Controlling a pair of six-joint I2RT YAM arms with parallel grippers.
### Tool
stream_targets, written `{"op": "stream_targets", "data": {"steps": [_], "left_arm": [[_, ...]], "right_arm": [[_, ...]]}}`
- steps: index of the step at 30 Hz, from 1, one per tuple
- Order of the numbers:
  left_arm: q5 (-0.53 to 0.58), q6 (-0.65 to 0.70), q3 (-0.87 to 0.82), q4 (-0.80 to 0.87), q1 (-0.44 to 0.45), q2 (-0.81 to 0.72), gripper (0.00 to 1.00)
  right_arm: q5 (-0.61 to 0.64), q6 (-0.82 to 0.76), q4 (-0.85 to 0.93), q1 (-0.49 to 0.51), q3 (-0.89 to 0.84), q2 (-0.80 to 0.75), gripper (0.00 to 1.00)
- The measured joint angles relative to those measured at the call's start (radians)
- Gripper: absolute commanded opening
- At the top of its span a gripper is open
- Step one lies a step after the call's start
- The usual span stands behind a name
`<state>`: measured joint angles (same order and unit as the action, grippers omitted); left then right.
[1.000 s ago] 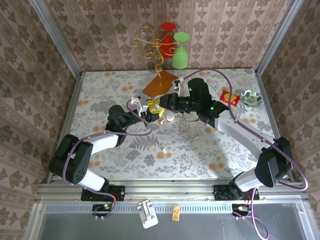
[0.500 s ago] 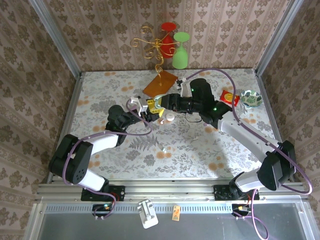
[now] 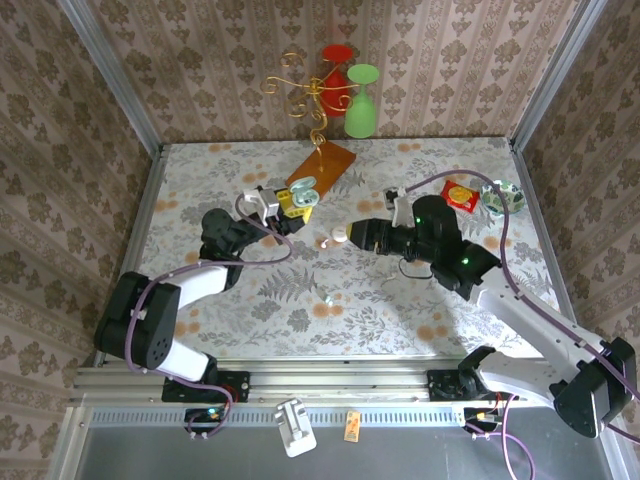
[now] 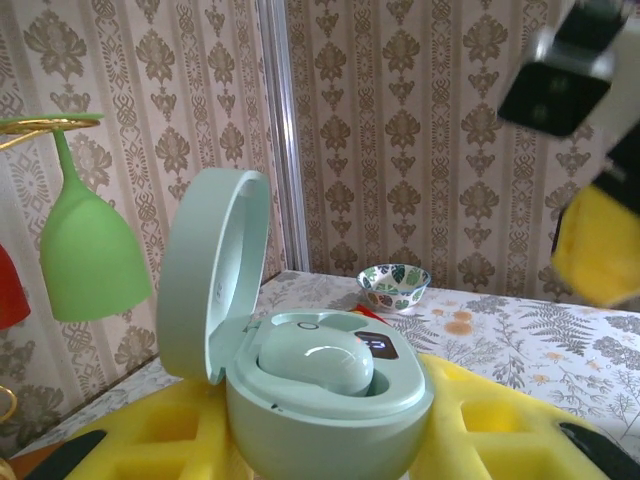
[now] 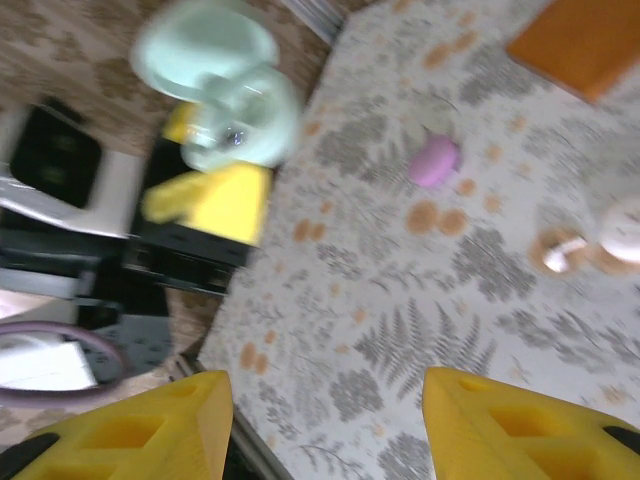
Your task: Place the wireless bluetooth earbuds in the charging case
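Left gripper [image 3: 298,198] clamps open mint charging case [image 4: 330,410], one earbud [image 4: 315,365] seated inside. Right gripper [image 5: 330,430] partly open, empty. Loose earbud [image 3: 328,298] on table [image 3: 400,300] — likely tiny, light, slick — pinch gently across body.

Robot test cell is posing as a home: damask-papered panels [image 3: 190,70] are enclosing a floral tabletop [image 3: 380,300], aluminium framing [image 3: 340,378] is edging the near side.
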<state>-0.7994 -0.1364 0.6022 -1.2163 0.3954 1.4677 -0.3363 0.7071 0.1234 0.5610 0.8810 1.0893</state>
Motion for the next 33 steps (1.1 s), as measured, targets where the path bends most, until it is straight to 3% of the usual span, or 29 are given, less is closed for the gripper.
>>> {"op": "stream_targets", "data": {"steps": [5, 10, 19, 33], "left_arm": [[0.000, 0.001, 0.000, 0.013, -0.005, -0.033, 0.30], [0.003, 0.001, 0.000, 0.018, -0.011, -0.044, 0.30], [0.012, 0.002, 0.000, 0.054, -0.020, -0.079, 0.30], [0.020, 0.019, -0.014, 0.123, -0.023, -0.149, 0.30]], "right_arm": [[0.064, 0.042, 0.043, 0.032, -0.083, 0.067, 0.54], [0.128, 0.055, 0.060, 0.149, -0.093, 0.215, 0.54], [0.251, 0.077, 0.130, 0.308, -0.004, 0.495, 0.44], [0.336, 0.027, 0.209, 0.360, 0.161, 0.686, 0.31]]}}
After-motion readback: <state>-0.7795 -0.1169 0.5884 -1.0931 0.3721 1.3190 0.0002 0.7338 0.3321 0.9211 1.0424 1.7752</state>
